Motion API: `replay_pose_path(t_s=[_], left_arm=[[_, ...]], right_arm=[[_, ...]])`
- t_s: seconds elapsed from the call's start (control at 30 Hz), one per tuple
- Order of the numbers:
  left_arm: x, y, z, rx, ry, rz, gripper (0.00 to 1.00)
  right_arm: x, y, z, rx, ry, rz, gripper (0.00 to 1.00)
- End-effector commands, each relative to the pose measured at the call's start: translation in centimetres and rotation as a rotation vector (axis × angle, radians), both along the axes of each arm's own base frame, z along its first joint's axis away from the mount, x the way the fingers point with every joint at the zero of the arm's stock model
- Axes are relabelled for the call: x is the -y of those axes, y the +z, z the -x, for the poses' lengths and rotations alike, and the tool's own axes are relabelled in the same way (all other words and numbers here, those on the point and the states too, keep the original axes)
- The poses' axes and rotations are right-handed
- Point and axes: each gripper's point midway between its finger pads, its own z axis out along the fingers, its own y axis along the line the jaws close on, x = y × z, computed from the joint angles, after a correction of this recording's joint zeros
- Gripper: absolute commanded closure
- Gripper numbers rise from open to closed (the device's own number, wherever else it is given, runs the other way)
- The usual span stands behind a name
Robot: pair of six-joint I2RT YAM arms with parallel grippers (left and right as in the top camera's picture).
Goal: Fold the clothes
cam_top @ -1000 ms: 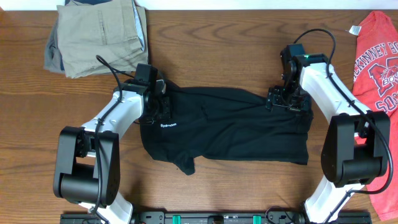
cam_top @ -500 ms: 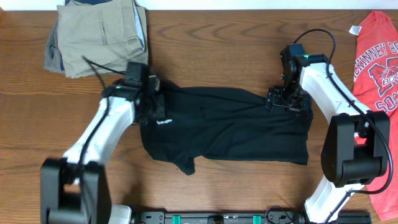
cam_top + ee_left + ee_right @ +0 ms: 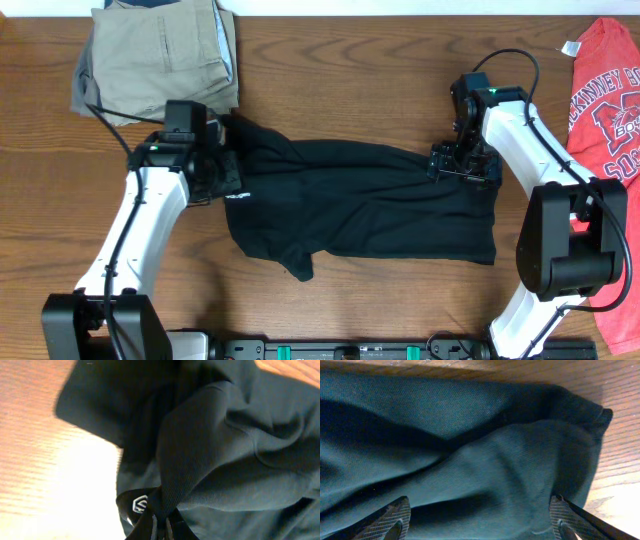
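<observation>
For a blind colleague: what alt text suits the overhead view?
A black T-shirt lies rumpled on a table; the left gripper pinches one end, the right gripper stands open on the other. Khaki trousers and a red T-shirt lie aside.

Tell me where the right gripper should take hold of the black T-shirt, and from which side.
Grip the black T-shirt at its far right corner, coming straight down from above. The fabric there humps into a ridge between the fingers of the open right gripper, so closing should pinch it. The left gripper holds the opposite corner.
</observation>
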Motion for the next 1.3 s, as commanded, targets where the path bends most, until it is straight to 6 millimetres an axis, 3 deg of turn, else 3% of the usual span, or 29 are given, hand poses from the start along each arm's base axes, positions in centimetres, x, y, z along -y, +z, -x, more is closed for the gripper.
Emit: replay_pose_path(t_s=[0.0,0.23,0.47,0.53,0.73,0.9,1.03,1.13,1.23,1.27], left_arm=[[-1.9,0.8,-0.3,0.009,0.069,-0.017,0.94],[-4.5,0.6,0.5,-0.027,0.161,-0.014,0.94],[-4.5,0.5,0.5,-0.027,0.162,-0.014,0.94],[-4.5,0.5,0.4,-0.024,0.162,-0.014,0.94],[-4.6,-0.2,0.1,-0.014,0.163,-0.014,0.93],[-4.6,-0.5,-0.1,-0.017,0.162,-0.014,0.93],[-4.6,-0.7,-0.1,-0.024,0.162,-0.014,0.93],[-4.6,-0.8,-0.1,-0.026,0.162,-0.014,0.93],[-4.6,-0.9,-0.1,-0.027,0.162,-0.014,0.93],[-4.6,-0.9,-0.1,-0.027,0.162,-0.014,0.93]], right_arm=[[-0.8,0.8,0.2,0.018,0.009,-0.024,0.11],[-1.9,0.9,0.3,0.011,0.004,-0.086,0.05],[-2.3,0.9,0.2,0.016,0.002,-0.111,0.07],[-2.4,0.9,0.0,0.023,0.003,-0.113,0.13],[-3.3,0.4,-0.3,0.041,0.012,-0.146,0.47],[-3.5,-1.0,0.2,0.044,0.028,-0.13,0.49],[-1.9,-2.4,0.7,0.046,0.004,-0.045,0.46],[-0.4,-3.1,1.2,0.04,-0.02,0.026,0.49],[0.7,-3.2,1.2,0.041,-0.038,0.048,0.67],[0.9,-3.2,1.1,0.045,-0.046,0.048,0.79]])
